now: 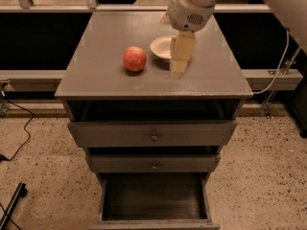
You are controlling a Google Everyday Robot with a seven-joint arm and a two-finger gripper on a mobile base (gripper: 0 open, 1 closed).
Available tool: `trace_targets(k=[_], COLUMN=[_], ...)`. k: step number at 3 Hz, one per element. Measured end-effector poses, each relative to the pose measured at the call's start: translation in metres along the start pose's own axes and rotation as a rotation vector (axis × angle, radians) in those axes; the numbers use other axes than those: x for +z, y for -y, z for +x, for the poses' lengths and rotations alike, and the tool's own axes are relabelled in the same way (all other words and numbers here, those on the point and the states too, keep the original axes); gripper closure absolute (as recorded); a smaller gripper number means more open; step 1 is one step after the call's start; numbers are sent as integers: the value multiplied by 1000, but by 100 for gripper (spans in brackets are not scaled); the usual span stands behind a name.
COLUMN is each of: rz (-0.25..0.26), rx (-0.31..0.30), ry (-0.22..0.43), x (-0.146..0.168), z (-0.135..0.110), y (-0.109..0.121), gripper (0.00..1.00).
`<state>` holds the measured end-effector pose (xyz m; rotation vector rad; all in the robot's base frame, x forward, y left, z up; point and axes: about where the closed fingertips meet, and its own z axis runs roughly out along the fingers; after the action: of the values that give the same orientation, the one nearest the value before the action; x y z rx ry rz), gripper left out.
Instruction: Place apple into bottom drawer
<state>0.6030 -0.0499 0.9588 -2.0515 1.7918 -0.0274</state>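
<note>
A red-orange apple (135, 59) rests on the grey cabinet top (100, 75), left of centre. My gripper (180, 61) hangs from the white arm above the cabinet top, to the right of the apple and apart from it, partly covering a cream bowl (161, 47). It holds nothing. The bottom drawer (153, 200) is pulled open at the foot of the cabinet, showing a dark, bare interior.
The two upper drawers (153, 134) with small round knobs are closed or nearly so. A speckled floor surrounds the cabinet, with cables at the left (14, 143) and a white cable at the right (283, 66). A low ledge runs behind the cabinet.
</note>
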Motion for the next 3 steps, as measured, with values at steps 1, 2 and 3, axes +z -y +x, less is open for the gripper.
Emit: trace_targets(k=[1, 2, 3], rz=[-16, -18, -22], rx=[-3, -16, -40], ry=[-5, -10, 13], x=[19, 32, 39], z=[-9, -16, -24], y=[20, 36, 52], gripper=[0, 0, 0])
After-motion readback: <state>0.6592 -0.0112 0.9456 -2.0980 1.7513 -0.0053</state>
